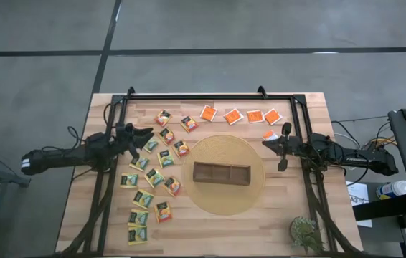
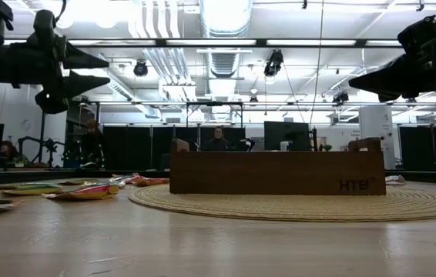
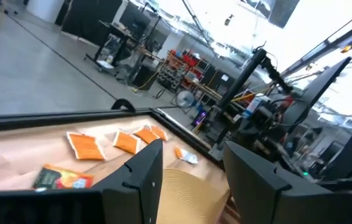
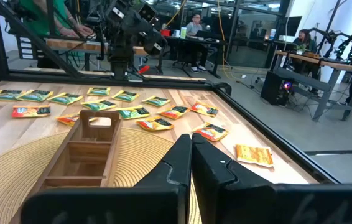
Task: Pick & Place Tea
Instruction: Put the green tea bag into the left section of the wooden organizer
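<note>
- I read the left gripper (image 1: 148,134) as spread, its two dark fingers (image 3: 140,180) apart with nothing between them; it hangs above the table, over the outer edge of the sachet field.
- Its arm reaches in level from the left side of the table, wrist pointed toward the centre.
- I read the right gripper (image 1: 283,147) as pressed together, fingers (image 4: 176,163) meeting tip to tip and holding nothing; it is raised off the wood just beside the round woven mat (image 1: 249,197).
- Its arm stretches in level from the right edge, mirroring the left.
- The tea sachets (image 1: 154,176), green-and-yellow and yellow-orange kinds, lie scattered flat on the wooden table (image 1: 332,115) left of the mat.
- A row of bright orange sachets (image 1: 240,115) lies along the far edge.
- One more orange sachet (image 1: 270,134) sits near the right gripper.
- The three-compartment wooden tray (image 1: 221,173) rests at the mat's centre; the compartments I can see hold no sachets.
</note>
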Motion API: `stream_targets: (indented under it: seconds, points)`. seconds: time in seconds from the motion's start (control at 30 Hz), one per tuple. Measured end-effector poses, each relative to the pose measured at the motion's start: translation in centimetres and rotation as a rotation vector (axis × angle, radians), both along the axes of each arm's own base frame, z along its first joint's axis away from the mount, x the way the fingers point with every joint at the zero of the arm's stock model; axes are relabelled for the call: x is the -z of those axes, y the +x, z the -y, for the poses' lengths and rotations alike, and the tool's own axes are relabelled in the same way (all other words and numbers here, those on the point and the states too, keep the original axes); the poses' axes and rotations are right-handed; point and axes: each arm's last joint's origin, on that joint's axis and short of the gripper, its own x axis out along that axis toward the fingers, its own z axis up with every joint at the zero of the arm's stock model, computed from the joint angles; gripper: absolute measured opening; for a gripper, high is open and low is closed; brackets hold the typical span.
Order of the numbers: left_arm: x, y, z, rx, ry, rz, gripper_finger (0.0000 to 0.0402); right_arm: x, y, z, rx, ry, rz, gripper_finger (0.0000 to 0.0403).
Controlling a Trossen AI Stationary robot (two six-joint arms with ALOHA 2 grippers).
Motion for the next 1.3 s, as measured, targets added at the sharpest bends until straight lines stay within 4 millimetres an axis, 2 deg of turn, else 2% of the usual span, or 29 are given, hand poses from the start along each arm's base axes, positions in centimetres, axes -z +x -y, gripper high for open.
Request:
stream_targets:
  seconds: [0.27, 0.73, 1.3]
  points:
    - [-0.7, -0.1, 0.0, -0.009, -0.034, 0.093, 0.0163, 0.0, 0.0, 0.0, 0.000, 0.000, 0.000, 0.0009]
    - [-2.3, -0.2, 0.8, 0.258, 0.046, 0.240, 0.0163, 0.0, 0.0, 0.0, 0.000, 0.000, 0.000, 0.0009]
    - [-3.7, -0.6, 2.2, 0.409, 0.052, 0.403, 0.0163, 0.0, 0.0, 0.0, 0.000, 0.000, 0.000, 0.0009]
